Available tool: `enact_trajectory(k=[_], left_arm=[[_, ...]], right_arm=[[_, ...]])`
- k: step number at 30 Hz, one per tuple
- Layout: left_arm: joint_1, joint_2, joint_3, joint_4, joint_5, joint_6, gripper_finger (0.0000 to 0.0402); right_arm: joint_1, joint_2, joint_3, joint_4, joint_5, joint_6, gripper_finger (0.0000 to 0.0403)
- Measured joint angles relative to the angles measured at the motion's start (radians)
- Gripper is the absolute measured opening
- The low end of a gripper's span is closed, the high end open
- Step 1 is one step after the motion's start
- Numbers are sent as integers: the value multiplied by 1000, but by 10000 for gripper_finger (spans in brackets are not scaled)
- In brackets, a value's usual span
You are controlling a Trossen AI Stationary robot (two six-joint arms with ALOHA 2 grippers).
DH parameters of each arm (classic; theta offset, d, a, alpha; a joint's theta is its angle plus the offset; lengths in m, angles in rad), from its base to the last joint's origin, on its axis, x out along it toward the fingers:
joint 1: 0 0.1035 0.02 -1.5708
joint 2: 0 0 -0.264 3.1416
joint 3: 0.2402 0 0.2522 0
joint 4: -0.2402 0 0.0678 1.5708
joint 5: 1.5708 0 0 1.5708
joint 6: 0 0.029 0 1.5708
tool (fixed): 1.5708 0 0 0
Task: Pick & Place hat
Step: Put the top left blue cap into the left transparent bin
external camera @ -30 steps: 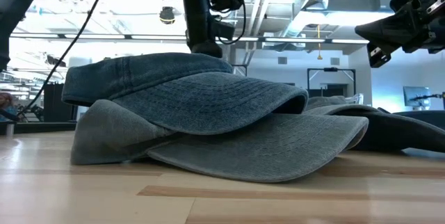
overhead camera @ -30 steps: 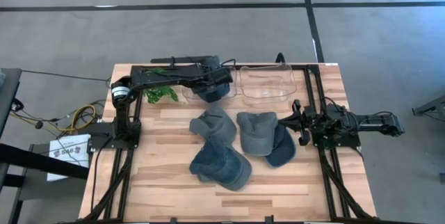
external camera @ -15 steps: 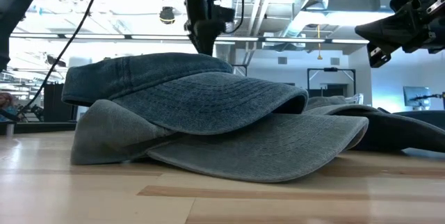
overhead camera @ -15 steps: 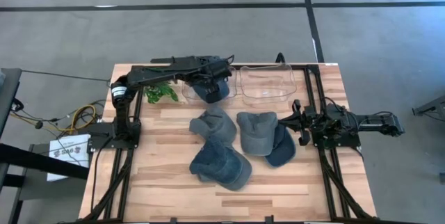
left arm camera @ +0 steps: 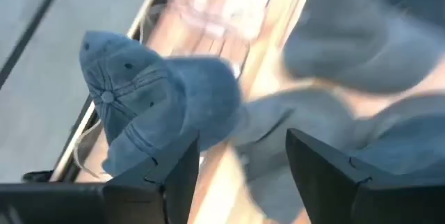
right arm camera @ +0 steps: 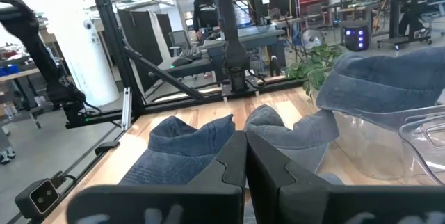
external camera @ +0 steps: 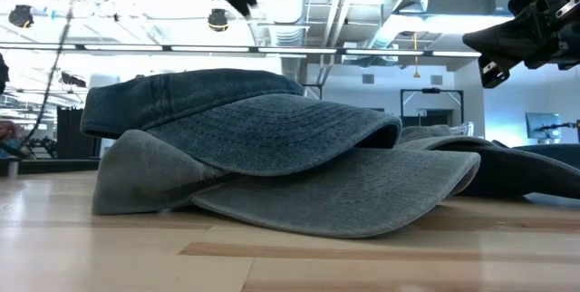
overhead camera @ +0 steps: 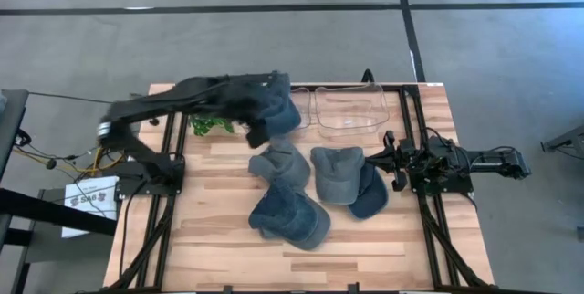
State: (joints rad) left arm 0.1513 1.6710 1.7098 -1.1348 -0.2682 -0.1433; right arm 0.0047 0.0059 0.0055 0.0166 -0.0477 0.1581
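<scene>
A blue denim hat [overhead camera: 279,111] was seen lying in the clear bin [overhead camera: 347,110] at the table's [overhead camera: 228,162] far edge — its brim pointing to the near right in the high view. The left gripper [overhead camera: 259,133] was held beside it, fingers spread and empty. The right gripper [overhead camera: 391,160] was kept pressed together near the other hats [overhead camera: 315,189].

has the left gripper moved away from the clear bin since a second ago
Yes. In the high view the left gripper has swung off the clear bin toward the near side, now over the table edge of the hat left in the bin, jaws open and empty.
</scene>
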Motion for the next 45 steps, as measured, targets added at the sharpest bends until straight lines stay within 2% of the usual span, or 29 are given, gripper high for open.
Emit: enact_trajectory(k=[4, 12, 18, 24, 26, 31, 34, 37, 40, 42, 45], left_arm=[[-102, -220, -219, 164, -41, -171, 190], [-319, -552, -632, 317, -189, -620, 165], [-373, -682, -870, 494, -306, -847, 152], [-332, -699, -1029, 730, -372, -985, 150], [-287, -690, -1074, 803, -354, -1025, 150], [-154, -646, -1151, 998, -200, -1009, 150], [-78, -614, -1159, 1093, -118, -954, 150], [-6, -583, -1144, 1114, -64, -954, 150], [58, -552, -1133, 1114, -9, -983, 150], [94, -534, -1128, 1110, 27, -1007, 150], [137, -509, -1116, 1111, 67, -1034, 150]], right_arm=[[0, 0, 0, 0, 0, 0, 0], [0, 0, 0, 21, 0, 0, 0], [0, -1, 0, 126, 0, 0, 0], [0, -1, 0, 178, -2, 29, 0], [0, -1, 0, 188, 9, 28, 0], [7, 64, 61, 111, 102, 17, 0], [26, 175, 159, 63, 165, -32, 0], [44, 326, 286, -105, 264, -17, 0], [49, 467, 414, -338, 347, 140, 0], [42, 546, 484, -469, 362, 284, 0], [37, 625, 545, -572, 362, 414, 0]])
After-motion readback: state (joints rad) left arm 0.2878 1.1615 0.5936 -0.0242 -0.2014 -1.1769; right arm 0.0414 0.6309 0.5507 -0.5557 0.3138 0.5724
